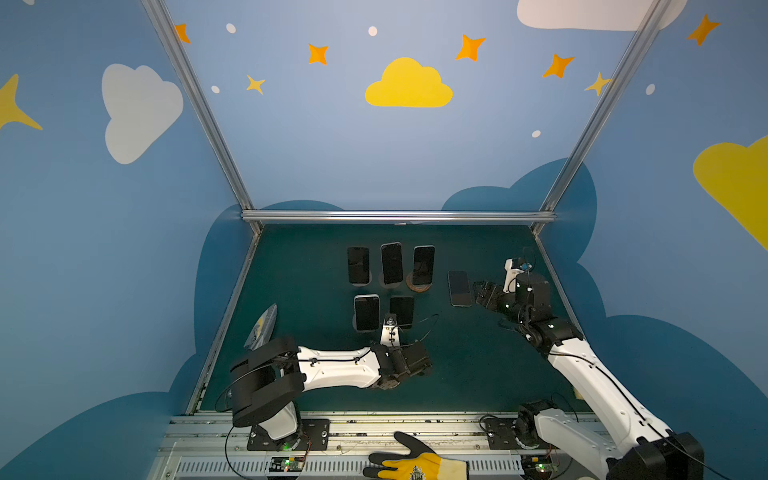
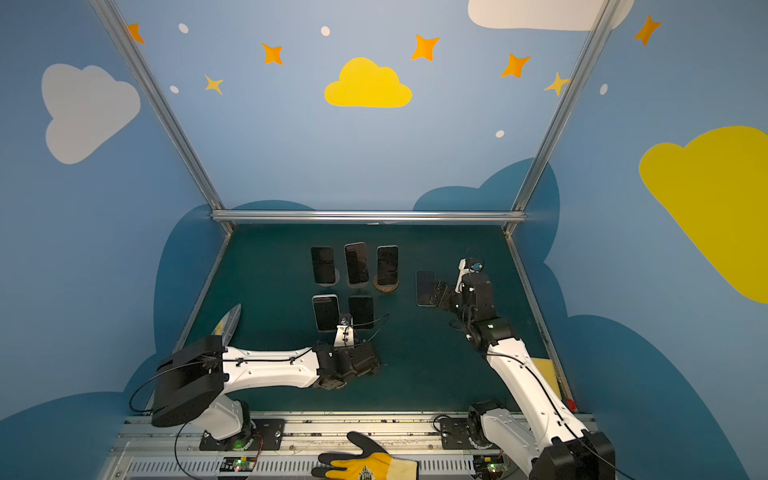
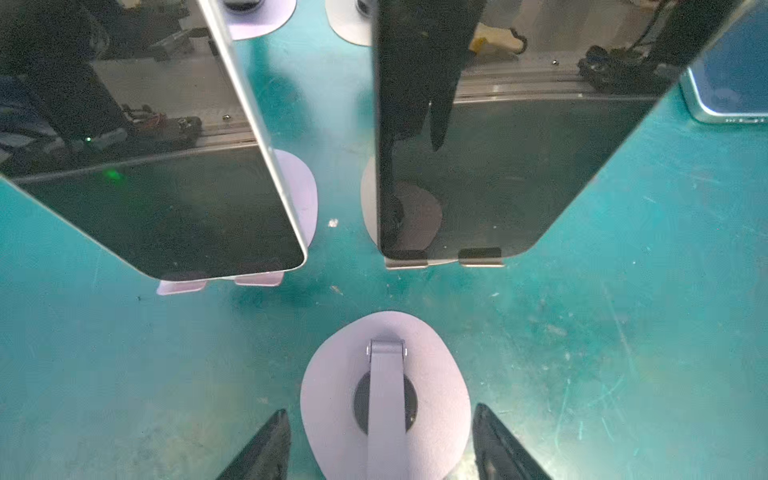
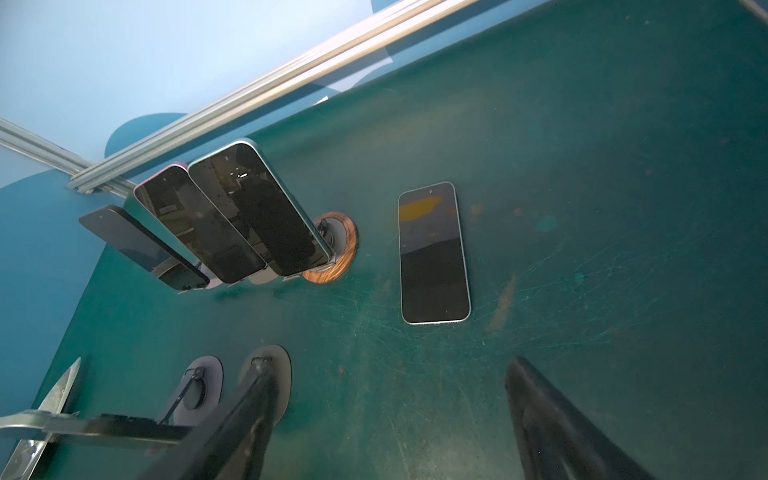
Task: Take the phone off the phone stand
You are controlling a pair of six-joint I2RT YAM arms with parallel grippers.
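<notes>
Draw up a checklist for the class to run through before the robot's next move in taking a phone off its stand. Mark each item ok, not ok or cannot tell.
1. Left pincer empty, jaws apart: ok.
2. Left pincer lined up on a phone: not ok; only an empty stand lies between its fingers.
3. Silver-edged front phone seated on its stand's lips: ok.
4. Right pincer empty, jaws apart: ok.
5. Flat phone lying on the table, apart from the Right pincer: ok.
6. Which phone comes next: cannot tell.
</notes>
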